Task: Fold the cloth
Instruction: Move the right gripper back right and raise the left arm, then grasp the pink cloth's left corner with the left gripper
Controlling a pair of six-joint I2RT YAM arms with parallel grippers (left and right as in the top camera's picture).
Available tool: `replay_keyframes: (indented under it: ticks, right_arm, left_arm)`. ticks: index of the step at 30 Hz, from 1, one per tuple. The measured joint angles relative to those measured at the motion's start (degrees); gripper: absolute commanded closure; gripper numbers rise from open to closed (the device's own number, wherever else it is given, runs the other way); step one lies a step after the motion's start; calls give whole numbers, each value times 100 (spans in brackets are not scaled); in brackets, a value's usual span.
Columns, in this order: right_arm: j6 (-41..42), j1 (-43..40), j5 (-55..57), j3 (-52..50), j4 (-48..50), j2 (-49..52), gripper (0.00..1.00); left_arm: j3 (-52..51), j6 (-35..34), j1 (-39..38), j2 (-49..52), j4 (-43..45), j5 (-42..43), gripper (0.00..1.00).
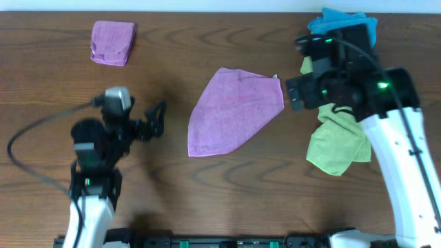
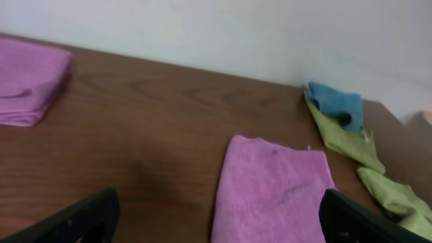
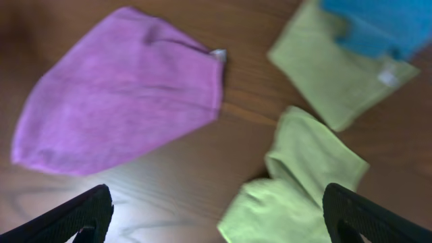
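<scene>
The purple-magenta cloth (image 1: 234, 110) lies on the table's middle, folded over into a pointed, roughly triangular shape, with its white tag (image 3: 217, 55) at the right corner. It also shows in the left wrist view as the cloth (image 2: 273, 189) and in the right wrist view as the cloth (image 3: 121, 121). My left gripper (image 1: 160, 120) hovers to its left, open and empty; seen from its wrist, the left gripper (image 2: 219, 223) points at the cloth's near left edge. My right gripper (image 3: 216, 217) stands open and empty just right of the cloth, above bare wood and a green cloth.
A small folded purple pad (image 1: 113, 43) sits at the back left. Yellow-green cloths (image 1: 337, 141) lie crumpled at the right under the right arm, with a blue cloth (image 1: 341, 24) behind them. A pale wall (image 2: 236, 34) rises behind the table.
</scene>
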Motion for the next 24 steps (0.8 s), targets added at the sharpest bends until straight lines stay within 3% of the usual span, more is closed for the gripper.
replay_keyframes:
  ticks: [6, 12, 24]
  right_arm:
    - [22, -927, -63, 0, -195, -608, 1]
    - [22, -1248, -98, 0, -229, -636, 1]
    - [22, -1333, -109, 0, -232, -638, 1]
  left_arm:
    - [1801, 118, -339, 1989, -614, 426, 4]
    - [3049, 190, -767, 3338, -1200, 527, 4]
    - [4011, -76, -1207, 4800, -1790, 632, 3]
